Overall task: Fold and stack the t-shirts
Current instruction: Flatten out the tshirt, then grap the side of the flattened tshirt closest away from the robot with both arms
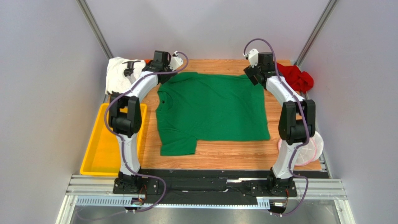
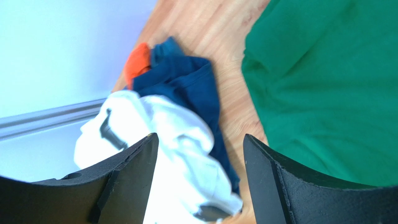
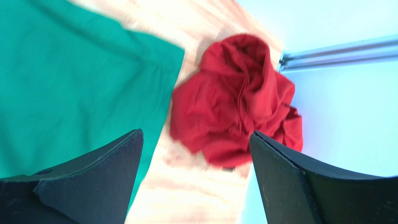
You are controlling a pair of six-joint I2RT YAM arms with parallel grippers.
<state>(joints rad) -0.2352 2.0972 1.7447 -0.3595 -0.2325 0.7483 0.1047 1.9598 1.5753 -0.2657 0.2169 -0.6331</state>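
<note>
A bright green t-shirt (image 1: 210, 109) lies spread flat in the middle of the wooden table, one sleeve toward the near left. My left gripper (image 1: 159, 65) hovers at its far-left corner, open, nothing between the fingers (image 2: 200, 136). Beyond it lie a crumpled white t-shirt with black print (image 2: 154, 126) and a dark blue t-shirt (image 2: 187, 86) on the far-left corner. My right gripper (image 1: 256, 74) is at the green shirt's far-right corner, open and empty (image 3: 195, 132). A crumpled red t-shirt (image 3: 233, 107) lies just past it at the far right (image 1: 296, 77).
A yellow tray (image 1: 100, 149) sits on the table's left side. A round white-and-pink mesh basket (image 1: 312, 149) stands behind the right arm at the near right. A bit of orange cloth (image 2: 138, 60) shows by the blue shirt. Walls close in on three sides.
</note>
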